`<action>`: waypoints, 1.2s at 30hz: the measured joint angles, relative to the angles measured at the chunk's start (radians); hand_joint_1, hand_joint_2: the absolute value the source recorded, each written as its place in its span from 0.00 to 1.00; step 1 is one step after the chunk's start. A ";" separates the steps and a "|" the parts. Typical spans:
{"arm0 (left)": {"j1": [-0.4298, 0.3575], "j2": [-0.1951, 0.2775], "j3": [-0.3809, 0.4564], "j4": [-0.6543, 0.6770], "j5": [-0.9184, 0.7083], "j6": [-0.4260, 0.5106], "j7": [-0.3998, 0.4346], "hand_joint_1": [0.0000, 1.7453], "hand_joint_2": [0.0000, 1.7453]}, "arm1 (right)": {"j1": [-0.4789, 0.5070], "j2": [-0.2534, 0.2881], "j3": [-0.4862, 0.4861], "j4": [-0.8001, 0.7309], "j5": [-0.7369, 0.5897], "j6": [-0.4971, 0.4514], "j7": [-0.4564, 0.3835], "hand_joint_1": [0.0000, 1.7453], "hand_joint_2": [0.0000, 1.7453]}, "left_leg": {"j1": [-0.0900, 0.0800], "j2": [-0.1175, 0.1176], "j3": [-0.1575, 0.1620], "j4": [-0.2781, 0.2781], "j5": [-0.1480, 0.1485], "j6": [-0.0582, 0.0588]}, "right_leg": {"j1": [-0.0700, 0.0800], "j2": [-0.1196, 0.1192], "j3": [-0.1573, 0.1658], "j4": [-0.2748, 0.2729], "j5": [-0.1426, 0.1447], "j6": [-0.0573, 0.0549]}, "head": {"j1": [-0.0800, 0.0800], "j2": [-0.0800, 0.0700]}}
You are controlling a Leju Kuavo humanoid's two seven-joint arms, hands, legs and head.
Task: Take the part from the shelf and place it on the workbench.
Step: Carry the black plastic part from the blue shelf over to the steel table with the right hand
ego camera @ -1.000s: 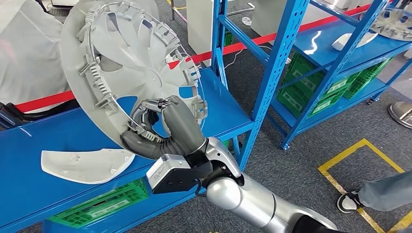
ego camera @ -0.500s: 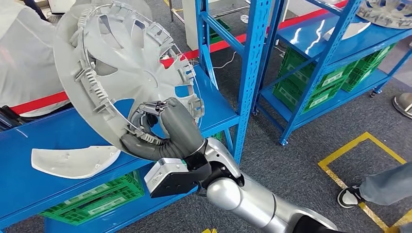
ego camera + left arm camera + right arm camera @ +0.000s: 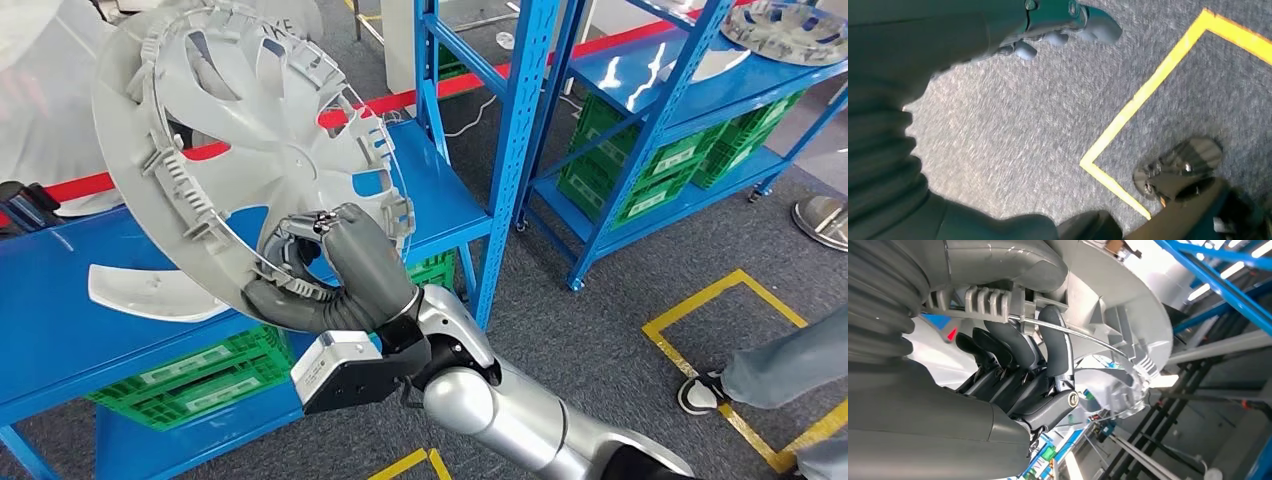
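The part is a large grey wheel cover (image 3: 250, 130), seen from its ribbed back with a wire ring around it. My right hand (image 3: 345, 265) grips its lower rim and holds it tilted in the air above the blue shelf (image 3: 60, 330). In the right wrist view the dark fingers (image 3: 1018, 355) curl over the wheel cover's rim (image 3: 1108, 295) and wire ring, with the thumb behind. My left hand (image 3: 888, 125) hangs over the grey floor, its fingers (image 3: 1068, 20) apart and holding nothing.
A curved white-grey panel (image 3: 140, 290) lies on the shelf under the cover, with green crates (image 3: 190, 375) below. A second blue rack (image 3: 690, 90) to the right holds another wheel cover (image 3: 790, 30). A person's leg and shoe (image 3: 760, 375) stand by yellow floor tape (image 3: 740, 290).
The whole view has shifted, so the camera moved; the shelf now sits higher and further left. The wheel cover stays in my right hand, a little higher above the shelf.
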 joint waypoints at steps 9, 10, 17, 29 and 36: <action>0.004 -0.003 0.008 -0.001 -0.001 0.002 -0.002 0.00 1.00 | 0.020 0.003 0.000 -0.002 0.042 0.017 0.009 1.00 1.00 | 0.004 0.001 -0.119 0.046 0.068 -0.025 | -0.002 0.000 0.172 -0.070 -0.040 0.001 | 0.006 0.000; 0.005 -0.003 0.008 -0.001 -0.001 0.003 -0.002 0.00 1.00 | 0.022 0.004 -0.001 -0.002 0.044 0.017 0.008 1.00 1.00 | 0.004 0.000 -0.123 0.048 0.074 -0.032 | 0.002 0.002 0.175 -0.083 -0.045 -0.007 | 0.007 0.000; 0.010 -0.002 0.021 -0.001 0.003 0.004 0.000 0.00 1.00 | 0.029 0.010 -0.001 -0.002 0.054 0.009 0.002 1.00 1.00 | 0.012 -0.006 -0.183 0.252 -0.092 -0.070 | -0.002 -0.001 0.112 -0.086 0.019 -0.047 | 0.000 0.000; 0.009 -0.004 0.032 -0.003 -0.003 0.010 0.000 0.00 1.00 | 0.039 0.022 -0.001 -0.004 0.077 -0.007 0.000 1.00 1.00 | 0.000 -0.004 0.024 0.004 -0.026 -0.008 | -0.005 -0.001 0.027 -0.070 0.069 0.003 | 0.001 0.000; 0.010 -0.003 0.032 -0.003 -0.016 0.009 0.000 0.00 1.00 | 0.057 0.017 -0.002 -0.008 0.081 -0.018 0.002 1.00 1.00 | 0.003 0.004 -0.085 0.026 0.048 -0.002 | -0.005 -0.001 0.040 0.126 -0.039 0.016 | 0.008 0.000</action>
